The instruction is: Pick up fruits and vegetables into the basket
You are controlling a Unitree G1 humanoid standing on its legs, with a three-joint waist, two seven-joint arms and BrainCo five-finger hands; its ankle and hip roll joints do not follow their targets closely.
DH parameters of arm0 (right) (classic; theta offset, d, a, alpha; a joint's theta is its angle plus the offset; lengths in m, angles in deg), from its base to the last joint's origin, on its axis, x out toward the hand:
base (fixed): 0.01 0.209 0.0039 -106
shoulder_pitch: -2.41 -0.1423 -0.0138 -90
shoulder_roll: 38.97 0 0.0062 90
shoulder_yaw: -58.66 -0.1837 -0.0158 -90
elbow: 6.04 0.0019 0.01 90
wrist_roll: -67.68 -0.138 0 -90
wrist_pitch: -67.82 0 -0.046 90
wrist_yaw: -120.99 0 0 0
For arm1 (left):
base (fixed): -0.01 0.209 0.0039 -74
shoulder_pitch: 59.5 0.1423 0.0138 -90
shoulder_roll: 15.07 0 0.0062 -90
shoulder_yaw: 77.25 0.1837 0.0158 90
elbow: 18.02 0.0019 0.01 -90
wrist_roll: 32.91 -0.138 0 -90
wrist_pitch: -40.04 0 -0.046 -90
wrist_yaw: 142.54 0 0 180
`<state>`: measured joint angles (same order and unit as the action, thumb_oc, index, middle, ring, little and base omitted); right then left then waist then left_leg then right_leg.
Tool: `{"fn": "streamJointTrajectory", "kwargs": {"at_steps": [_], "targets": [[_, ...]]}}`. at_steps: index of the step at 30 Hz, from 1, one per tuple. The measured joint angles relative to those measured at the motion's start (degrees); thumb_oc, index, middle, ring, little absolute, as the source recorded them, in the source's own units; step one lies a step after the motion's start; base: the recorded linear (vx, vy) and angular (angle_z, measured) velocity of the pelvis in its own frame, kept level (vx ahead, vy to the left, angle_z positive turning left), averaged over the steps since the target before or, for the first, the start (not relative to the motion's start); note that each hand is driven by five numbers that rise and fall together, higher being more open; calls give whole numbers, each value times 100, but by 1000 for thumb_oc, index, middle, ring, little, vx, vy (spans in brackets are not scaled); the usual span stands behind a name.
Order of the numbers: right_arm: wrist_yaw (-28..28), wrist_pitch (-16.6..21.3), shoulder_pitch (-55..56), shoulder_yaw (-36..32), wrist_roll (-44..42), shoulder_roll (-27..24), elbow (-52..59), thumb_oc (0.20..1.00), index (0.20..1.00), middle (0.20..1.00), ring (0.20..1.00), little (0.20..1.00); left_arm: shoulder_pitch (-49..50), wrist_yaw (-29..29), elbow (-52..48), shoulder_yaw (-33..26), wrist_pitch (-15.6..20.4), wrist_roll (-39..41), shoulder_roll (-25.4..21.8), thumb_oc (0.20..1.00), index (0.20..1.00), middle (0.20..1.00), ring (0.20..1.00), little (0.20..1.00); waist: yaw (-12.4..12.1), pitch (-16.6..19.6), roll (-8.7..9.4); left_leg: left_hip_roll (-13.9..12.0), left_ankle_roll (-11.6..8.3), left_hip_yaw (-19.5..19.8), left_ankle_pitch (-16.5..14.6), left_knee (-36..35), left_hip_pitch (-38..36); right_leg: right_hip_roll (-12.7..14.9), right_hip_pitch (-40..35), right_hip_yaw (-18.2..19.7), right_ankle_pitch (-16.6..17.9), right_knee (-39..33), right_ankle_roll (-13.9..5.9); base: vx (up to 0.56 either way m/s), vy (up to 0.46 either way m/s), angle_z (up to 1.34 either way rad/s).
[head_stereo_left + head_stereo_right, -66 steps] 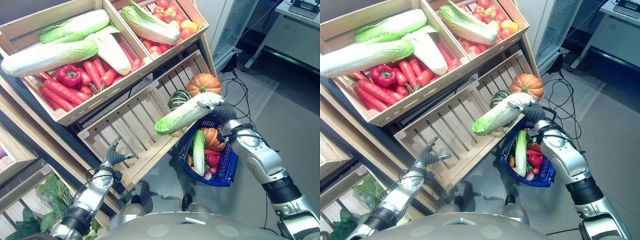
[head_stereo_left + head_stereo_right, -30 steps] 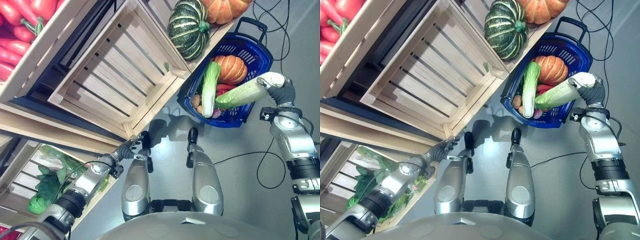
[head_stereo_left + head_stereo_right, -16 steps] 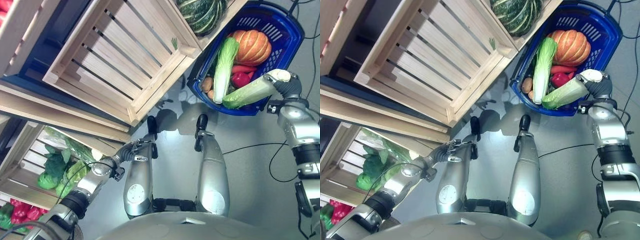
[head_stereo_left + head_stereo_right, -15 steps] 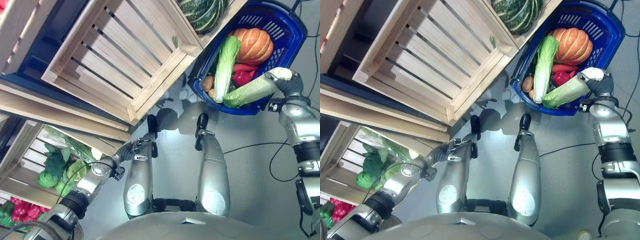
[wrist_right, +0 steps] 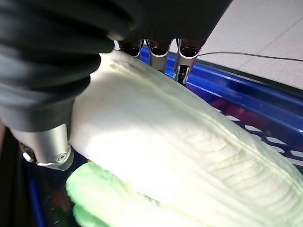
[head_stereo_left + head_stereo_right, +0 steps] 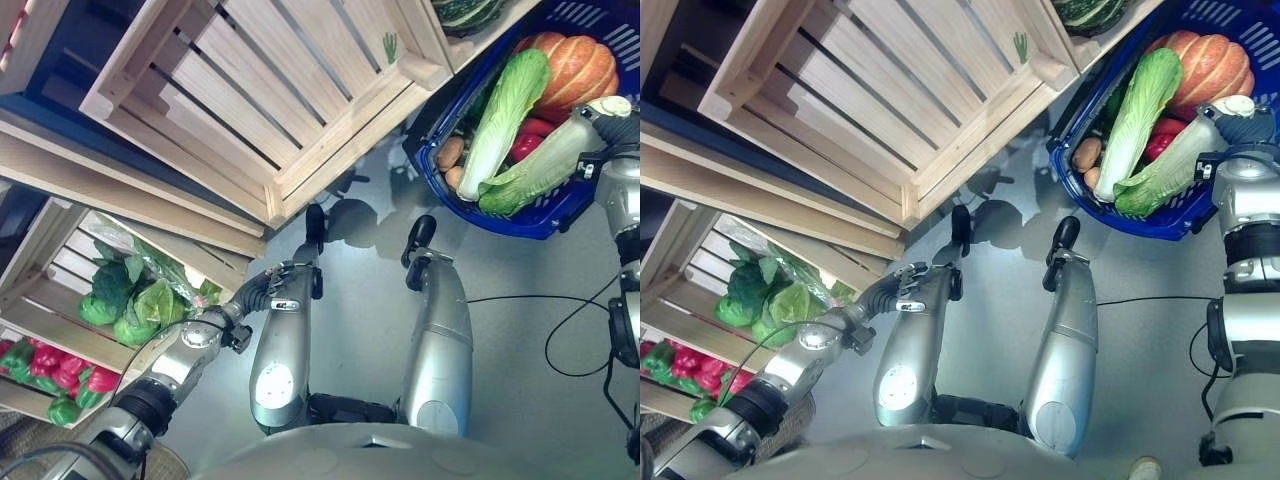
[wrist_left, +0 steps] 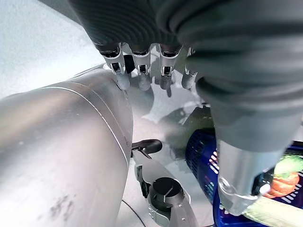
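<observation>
Here the right hand (image 6: 618, 118) grips one napa cabbage (image 6: 538, 168) over the blue basket (image 6: 548, 222), beside a second cabbage (image 6: 505, 110) and one pumpkin (image 6: 580, 62); left hand (image 6: 262, 293) relaxed, empty.

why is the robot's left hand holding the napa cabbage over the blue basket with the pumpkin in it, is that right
Wrong hand. The right hand grips the napa cabbage over the blue basket with the pumpkin in it, as the left eye view shows. The left hand hangs low, holding nothing.

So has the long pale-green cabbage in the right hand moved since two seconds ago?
Yes. The long pale-green cabbage, gripped by the right hand, came down from beside the crates into the blue plastic basket.
</observation>
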<state>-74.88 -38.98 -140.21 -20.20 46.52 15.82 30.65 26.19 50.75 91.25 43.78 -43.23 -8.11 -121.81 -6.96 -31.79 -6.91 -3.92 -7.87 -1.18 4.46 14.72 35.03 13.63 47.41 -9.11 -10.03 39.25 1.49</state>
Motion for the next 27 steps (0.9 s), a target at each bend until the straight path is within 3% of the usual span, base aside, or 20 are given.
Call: {"fn": "streamJointTrajectory", "kwargs": {"at_steps": [7, 8, 18, 23, 27], "targets": [[29, 53, -369, 114, 1, 2, -702, 200, 200, 200, 200, 200, -3, -80, -167, 157, 260, 7, -66, 1000, 1000, 1000, 1000, 1000, -172, 44, -69, 21, -9, 68, 5, 131, 351, 75, 283, -79, -63, 149, 34, -12, -58, 9], [11, 51, -372, 119, 2, 3, -735, 1000, 1000, 1000, 1000, 1000, -3, -111, -180, 178, 309, 8, -73, 1000, 1000, 1000, 1000, 1000, -195, 44, -70, 29, -9, 72, 5, 163, 392, 86, 319, -76, -63, 172, 36, -15, -39, 3], [-377, 183, -119, 132, -3, 320, -1064, 1000, 1000, 1000, 1000, 1000, -3, -112, -260, 208, 355, 5, -71, 1000, 1000, 1000, 1000, 1000, -235, 71, -111, 101, 0, 130, -7, 333, 555, 185, 417, -83, -71, 267, 29, -19, 31, 4], [-1046, 486, 370, 7, -10, 336, -621, 1000, 1000, 1000, 1000, 1000, -1, -6, 11, 186, 312, 67, 52, 1000, 1000, 1000, 1000, 1000, -185, 74, -116, 87, 47, 117, -47, 281, 160, 154, -39, -95, -31, 79, -27, 9, 157, -3], [-1751, 932, 1175, -455, 0, 448, 435, 1000, 1000, 1000, 1000, 1000, 9, 160, 280, 100, 89, 280, 147, 1000, 1000, 1000, 1000, 1000, 18, 78, -120, 71, 106, 49, -86, 101, -399, 86, -691, -99, 96, -313, -160, 42, 165, -6]]}}
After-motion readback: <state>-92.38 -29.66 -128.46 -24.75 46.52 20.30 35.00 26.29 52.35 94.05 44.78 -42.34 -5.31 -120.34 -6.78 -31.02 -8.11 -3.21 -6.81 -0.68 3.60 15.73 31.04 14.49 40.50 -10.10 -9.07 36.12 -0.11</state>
